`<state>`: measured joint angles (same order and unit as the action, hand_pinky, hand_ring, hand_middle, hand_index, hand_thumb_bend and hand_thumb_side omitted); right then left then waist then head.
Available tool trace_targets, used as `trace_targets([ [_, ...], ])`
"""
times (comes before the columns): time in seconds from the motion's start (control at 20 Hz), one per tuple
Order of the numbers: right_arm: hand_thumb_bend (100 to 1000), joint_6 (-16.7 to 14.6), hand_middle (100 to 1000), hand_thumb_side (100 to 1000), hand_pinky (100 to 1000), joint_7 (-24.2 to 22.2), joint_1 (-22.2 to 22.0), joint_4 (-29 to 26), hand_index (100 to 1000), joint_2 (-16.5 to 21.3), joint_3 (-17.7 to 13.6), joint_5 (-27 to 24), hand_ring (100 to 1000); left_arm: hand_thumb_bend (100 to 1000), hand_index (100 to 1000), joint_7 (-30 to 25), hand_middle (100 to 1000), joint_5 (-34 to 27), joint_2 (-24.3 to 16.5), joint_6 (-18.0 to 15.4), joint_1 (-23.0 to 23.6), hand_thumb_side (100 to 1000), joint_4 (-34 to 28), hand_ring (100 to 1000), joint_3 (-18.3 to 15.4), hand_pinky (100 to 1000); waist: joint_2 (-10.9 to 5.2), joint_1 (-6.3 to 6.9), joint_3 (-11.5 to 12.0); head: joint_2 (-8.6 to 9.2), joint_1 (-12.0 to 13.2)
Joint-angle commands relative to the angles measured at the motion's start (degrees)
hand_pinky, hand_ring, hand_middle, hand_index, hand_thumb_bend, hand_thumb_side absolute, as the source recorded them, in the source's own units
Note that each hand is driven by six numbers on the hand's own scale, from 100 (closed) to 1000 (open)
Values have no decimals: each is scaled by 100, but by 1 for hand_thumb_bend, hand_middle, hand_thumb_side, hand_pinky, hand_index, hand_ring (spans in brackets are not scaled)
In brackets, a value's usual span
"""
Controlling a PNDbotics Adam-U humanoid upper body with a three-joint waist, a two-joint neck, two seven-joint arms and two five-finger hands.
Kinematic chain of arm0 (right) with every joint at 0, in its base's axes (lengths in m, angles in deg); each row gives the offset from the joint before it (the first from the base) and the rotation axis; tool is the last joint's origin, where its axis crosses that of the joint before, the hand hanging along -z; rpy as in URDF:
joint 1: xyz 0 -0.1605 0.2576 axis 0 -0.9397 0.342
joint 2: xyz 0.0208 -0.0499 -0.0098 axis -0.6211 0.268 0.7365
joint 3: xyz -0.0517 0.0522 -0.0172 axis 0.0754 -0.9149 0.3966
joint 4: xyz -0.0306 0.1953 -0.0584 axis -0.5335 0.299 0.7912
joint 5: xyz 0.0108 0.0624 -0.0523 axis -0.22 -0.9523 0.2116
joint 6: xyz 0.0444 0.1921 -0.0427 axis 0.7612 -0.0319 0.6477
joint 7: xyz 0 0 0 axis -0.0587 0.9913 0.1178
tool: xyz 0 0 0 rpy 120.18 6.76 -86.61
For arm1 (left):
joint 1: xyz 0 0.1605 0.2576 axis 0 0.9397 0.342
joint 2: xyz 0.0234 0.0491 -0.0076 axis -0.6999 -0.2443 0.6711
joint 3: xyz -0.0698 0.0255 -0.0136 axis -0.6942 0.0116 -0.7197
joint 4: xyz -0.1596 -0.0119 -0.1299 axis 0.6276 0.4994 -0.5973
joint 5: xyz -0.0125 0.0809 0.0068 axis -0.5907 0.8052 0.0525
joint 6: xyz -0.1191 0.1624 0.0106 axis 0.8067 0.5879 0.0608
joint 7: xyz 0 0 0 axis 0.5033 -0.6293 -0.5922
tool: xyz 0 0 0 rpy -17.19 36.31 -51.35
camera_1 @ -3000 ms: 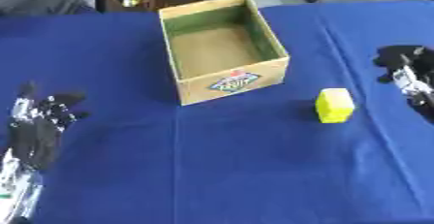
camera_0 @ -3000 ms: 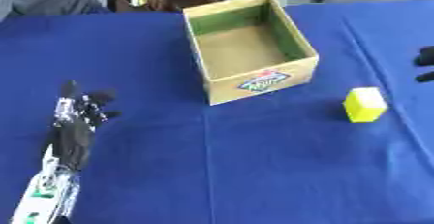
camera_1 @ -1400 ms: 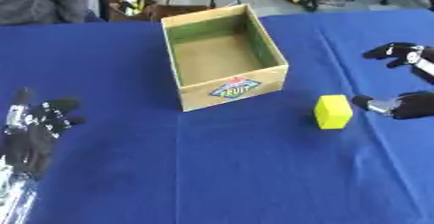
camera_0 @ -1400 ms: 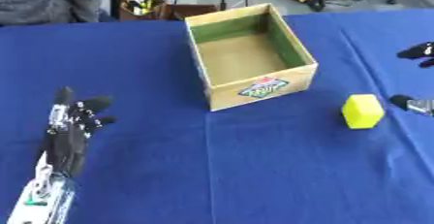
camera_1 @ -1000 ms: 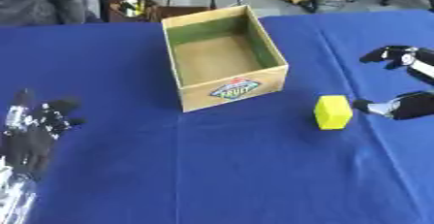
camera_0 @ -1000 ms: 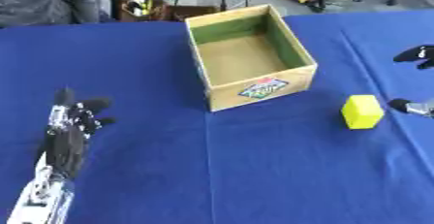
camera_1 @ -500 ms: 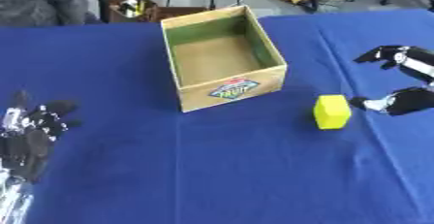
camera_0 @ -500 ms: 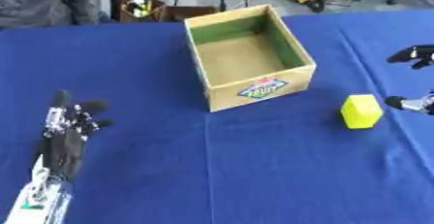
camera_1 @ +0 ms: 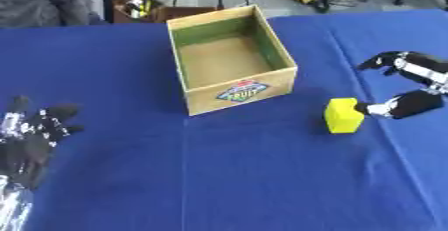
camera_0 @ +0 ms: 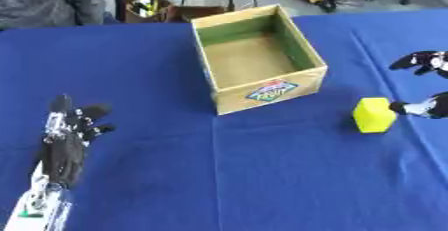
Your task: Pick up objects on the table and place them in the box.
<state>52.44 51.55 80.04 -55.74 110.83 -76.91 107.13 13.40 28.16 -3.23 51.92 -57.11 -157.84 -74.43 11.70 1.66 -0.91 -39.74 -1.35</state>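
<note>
On the blue tablecloth [camera_1: 227, 175], just right of the open cardboard box [camera_1: 229, 60], stood one yellow block [camera_1: 342, 116]; the right hand [camera_1: 409, 87] had closed in from the edge over the last seconds, fingers spread around empty air with its thumb nearly at the block, so a grasp looked imminent. One box, empty, one block and two hands showed, the left hand [camera_0: 68, 142] resting released at the lower left.

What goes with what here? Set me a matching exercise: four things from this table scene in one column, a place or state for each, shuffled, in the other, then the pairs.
Things:
1. cardboard box
2. yellow block
3. left hand
4. right hand

Places or states:
A. open, at the block's right side
B. open-topped, nothing inside
C. resting open near the lower left corner
D. on the blue cloth, right of the box

Pairs: 1-B, 2-D, 3-C, 4-A
</note>
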Motion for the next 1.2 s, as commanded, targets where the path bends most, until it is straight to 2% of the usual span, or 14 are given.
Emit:
trace_targets([
  [0.05, 429, -55, 861, 422, 847, -58, 114, 21, 894, 112, -15, 56, 922, 418, 659, -18, 712, -10, -113, -9, -37, 1000, -64, 871, 12, 726, -67, -25, 3, -26, -13],
  [0.75, 421, -136, 860, 432, 846, -218, 135, 243, 893, -2, 78, 165, 923, 416, 659, -34, 711, -12, -118, -9, -52, 1000, -63, 871, 26, 727, -84, -4, 24, 19, 6],
  [1.2, 417, -127, 859, 437, 845, -256, 204, 654, 892, -110, 55, 338, 923, 415, 659, -47, 711, -17, -117, -11, -55, 1000, -65, 871, 36, 728, -88, 20, 51, 39, 9],
])
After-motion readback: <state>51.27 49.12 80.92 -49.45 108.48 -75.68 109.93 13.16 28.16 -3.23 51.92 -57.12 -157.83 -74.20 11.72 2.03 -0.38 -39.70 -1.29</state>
